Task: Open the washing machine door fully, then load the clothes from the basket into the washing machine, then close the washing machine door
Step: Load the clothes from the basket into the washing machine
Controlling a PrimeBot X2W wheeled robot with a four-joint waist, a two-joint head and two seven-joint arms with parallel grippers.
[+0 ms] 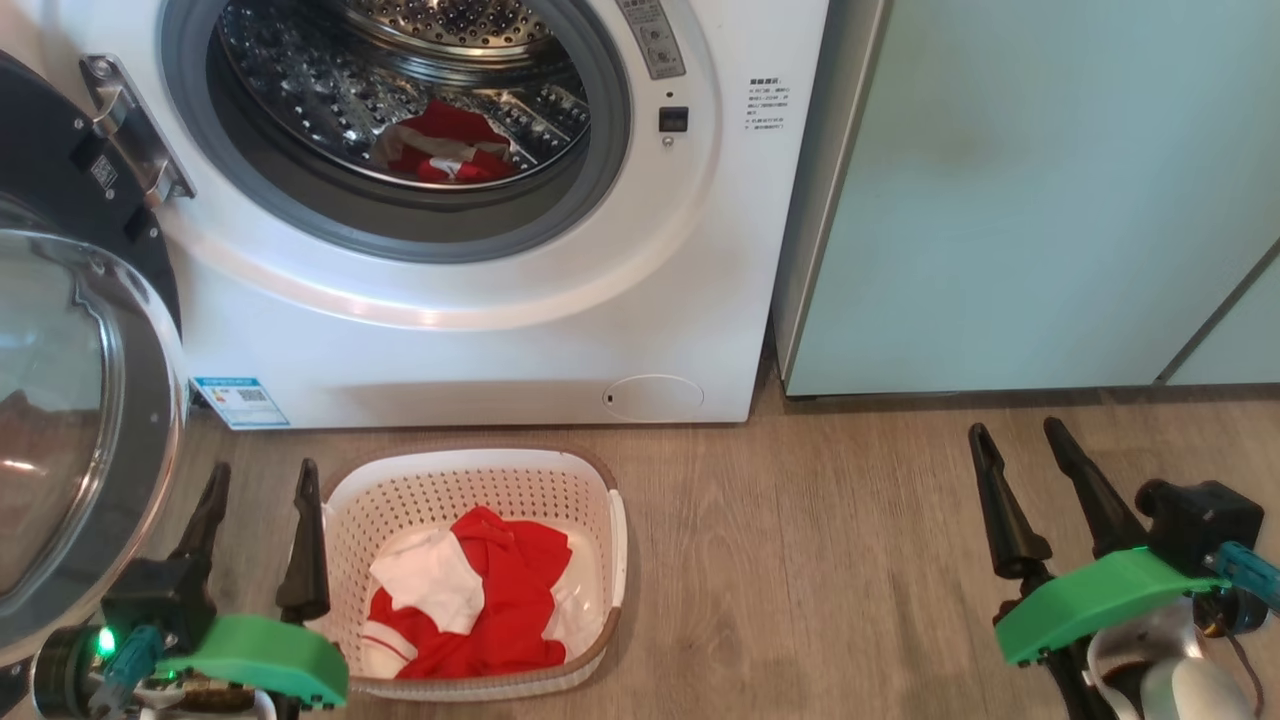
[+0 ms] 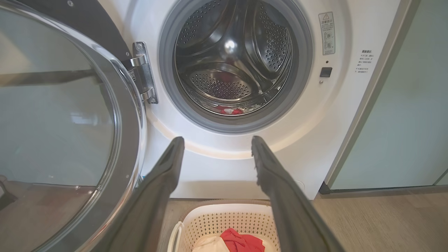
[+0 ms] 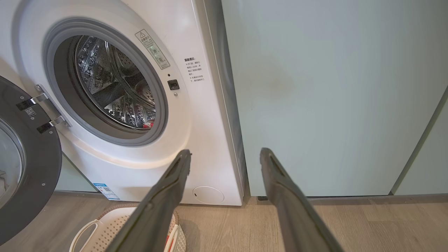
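In the head view both pairs are spread wide with nothing between them. The washing machine door [image 1: 70,400] stands swung out to the left of my left fingers [image 1: 303,545]. The basket [image 1: 440,495] sits on the floor just to their right, in front of the washing machine [image 1: 480,330]. The clothes [image 1: 480,590] are heaped in it, with the white piece lying on the red. My right fingers [image 1: 1003,515] hang well off to the basket's far side. Far beyond the tips, more red fabric [image 1: 450,145] lies at the bottom of the drum [image 1: 330,90].

In the left wrist view the fingers aim at the machine's white front, under the drum mouth. The basket lies below and between them, down near their roots. A sliver of red shows in the drum. How much of it is cloth and how much a reflection in the steel, I can't say.

In the right wrist view the fingers point at the seam between the machine and the mint cabinet [image 3: 332,98]. The basket corner is low, beside the left-hand finger.

I judge loading to be partway done, so the next pick belongs to the left arm.
- Tip the wrist down until the tips face into the basket.
- Descend over the spot where white overlaps red, so one pinch takes both.
- Close on a thick fold, clear of the perforated wall.
- Lift above the rim before swinging, staying off the door glass.
- Release deep past the grey seal, so nothing trails over the lip.
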